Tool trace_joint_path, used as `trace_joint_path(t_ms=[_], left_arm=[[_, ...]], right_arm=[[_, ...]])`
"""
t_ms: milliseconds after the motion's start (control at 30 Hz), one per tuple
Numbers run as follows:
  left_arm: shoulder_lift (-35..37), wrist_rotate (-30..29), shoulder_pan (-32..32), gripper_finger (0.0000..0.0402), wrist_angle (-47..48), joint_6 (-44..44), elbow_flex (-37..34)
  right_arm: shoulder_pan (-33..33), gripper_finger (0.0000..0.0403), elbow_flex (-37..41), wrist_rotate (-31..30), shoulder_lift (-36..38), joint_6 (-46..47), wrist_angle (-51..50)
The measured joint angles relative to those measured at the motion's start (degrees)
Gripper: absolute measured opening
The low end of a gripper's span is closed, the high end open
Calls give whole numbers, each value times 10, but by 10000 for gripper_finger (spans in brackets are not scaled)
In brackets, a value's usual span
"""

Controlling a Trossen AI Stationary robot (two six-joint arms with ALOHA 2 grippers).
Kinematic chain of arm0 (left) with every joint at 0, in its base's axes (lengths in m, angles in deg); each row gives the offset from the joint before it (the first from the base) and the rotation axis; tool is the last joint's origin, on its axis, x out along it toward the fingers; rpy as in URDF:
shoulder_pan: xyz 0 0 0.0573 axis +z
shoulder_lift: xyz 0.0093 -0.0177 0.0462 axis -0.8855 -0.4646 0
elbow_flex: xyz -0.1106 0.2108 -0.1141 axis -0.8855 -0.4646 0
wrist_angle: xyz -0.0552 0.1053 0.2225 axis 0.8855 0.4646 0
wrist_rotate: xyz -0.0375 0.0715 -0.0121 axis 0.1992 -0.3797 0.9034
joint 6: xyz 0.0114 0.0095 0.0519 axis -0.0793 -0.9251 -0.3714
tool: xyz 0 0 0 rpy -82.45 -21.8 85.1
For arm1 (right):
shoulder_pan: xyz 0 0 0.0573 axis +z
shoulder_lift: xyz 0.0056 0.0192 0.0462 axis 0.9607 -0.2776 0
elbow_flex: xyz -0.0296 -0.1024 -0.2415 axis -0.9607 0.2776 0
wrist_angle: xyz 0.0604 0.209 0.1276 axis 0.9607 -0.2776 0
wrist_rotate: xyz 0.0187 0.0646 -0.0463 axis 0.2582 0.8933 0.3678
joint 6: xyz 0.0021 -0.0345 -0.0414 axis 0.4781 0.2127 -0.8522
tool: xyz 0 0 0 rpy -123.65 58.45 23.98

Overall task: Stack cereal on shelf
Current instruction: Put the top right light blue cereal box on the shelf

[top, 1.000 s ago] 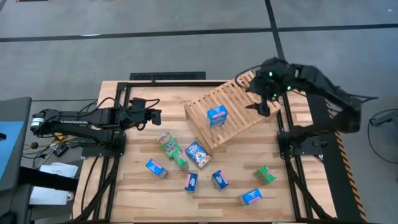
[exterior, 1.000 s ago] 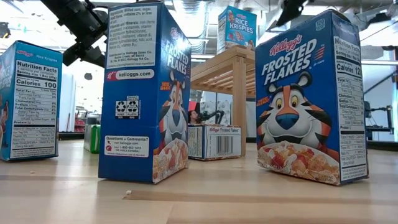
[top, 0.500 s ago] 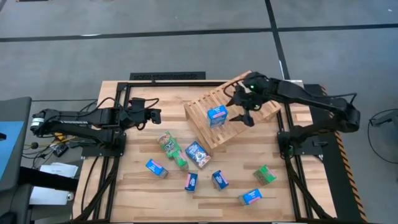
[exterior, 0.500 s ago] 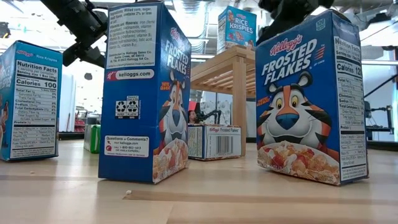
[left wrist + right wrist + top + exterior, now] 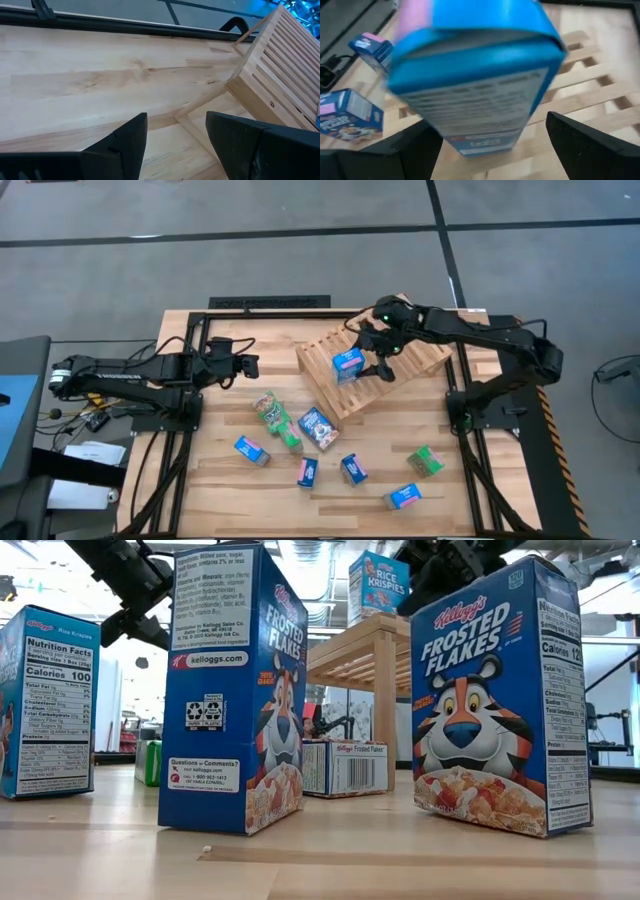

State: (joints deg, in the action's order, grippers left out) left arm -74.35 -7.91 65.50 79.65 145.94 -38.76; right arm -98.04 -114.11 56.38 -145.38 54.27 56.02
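The shelf [image 5: 385, 360] is a slatted light-wood rack, standing level on legs, at the table's far right. One blue cereal box [image 5: 348, 365] stands on it, also seen in the low view [image 5: 378, 582]. My right gripper [image 5: 372, 352] is open. Its fingers stand on either side of that box [image 5: 475, 75]. Several more cereal boxes, blue and green, lie scattered on the near half of the table [image 5: 318, 427]. My left gripper [image 5: 250, 365] waits open over the far left of the table, with nothing between its fingers [image 5: 175, 140]. My right gripper reaches from the table's right, slanting down, with one open finger [image 5: 590, 150] on each side of the blue box on the shelf. The box stands on the slats. I cannot tell whether a finger touches it.
A green box [image 5: 268, 408] lies near the shelf's left edge and another green one [image 5: 427, 461] at the near right. Blue boxes stand close to the low camera [image 5: 230, 690] [image 5: 500, 700]. Black frame rails [image 5: 270, 303] border the table.
My right gripper has come down from above the shelf's far right corner and moved toward the table's left, tipping more level, until its open fingers flank the blue box on the shelf. It has stayed open.
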Motion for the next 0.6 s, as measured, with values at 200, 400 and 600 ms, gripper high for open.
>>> trace_joint_path(t_ms=[200, 400, 600], left_arm=[[0, -1, 0, 192, 13, -2, 0], [0, -1, 0, 192, 25, 10, 0], [0, -3, 0, 192, 25, 11, 0]], right_arm=[[9, 345, 0, 7, -3, -19, -1], [16, 303, 0, 4, -4, -19, 11], [16, 285, 0, -11, -4, -15, 10]])
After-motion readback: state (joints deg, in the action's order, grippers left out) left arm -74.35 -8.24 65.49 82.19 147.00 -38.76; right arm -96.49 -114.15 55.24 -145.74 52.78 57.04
